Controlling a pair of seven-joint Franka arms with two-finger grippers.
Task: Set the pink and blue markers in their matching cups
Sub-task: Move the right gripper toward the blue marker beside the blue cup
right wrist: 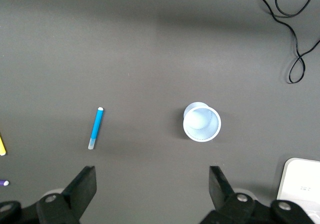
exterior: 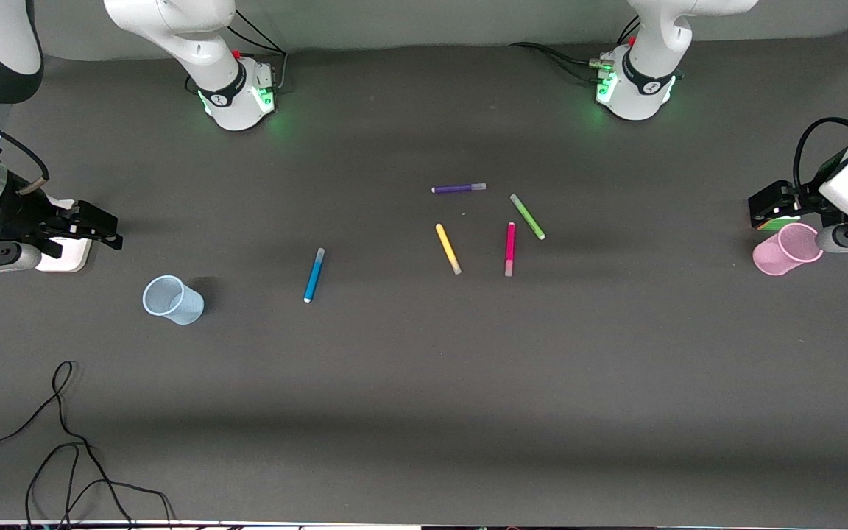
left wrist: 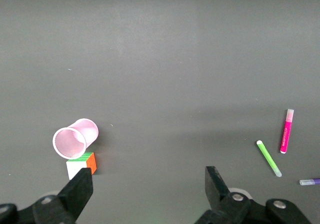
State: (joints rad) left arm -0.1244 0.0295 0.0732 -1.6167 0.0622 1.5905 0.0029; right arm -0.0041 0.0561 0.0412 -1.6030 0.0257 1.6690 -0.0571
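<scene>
The blue marker [exterior: 313, 274] lies flat on the table, between the blue cup [exterior: 172, 299] and the other markers. The pink marker [exterior: 509, 249] lies between a yellow and a green marker. The pink cup [exterior: 787, 249] stands at the left arm's end of the table. My right gripper [exterior: 104, 227] is open and empty over the table at the right arm's end. Its wrist view shows the blue marker [right wrist: 96, 128] and the blue cup [right wrist: 201, 122] past its gripper [right wrist: 152, 181]. My left gripper [exterior: 766, 207] is open and empty beside the pink cup. Its wrist view shows the pink cup [left wrist: 75, 139] and the pink marker [left wrist: 286, 130] past its gripper [left wrist: 149, 184].
A yellow marker [exterior: 447, 249], a green marker [exterior: 527, 216] and a purple marker [exterior: 458, 188] lie round the pink one. A multicoloured cube [left wrist: 82, 165] sits against the pink cup. A white box [exterior: 63, 258] lies under the right gripper. A black cable [exterior: 63, 442] loops near the table's front edge.
</scene>
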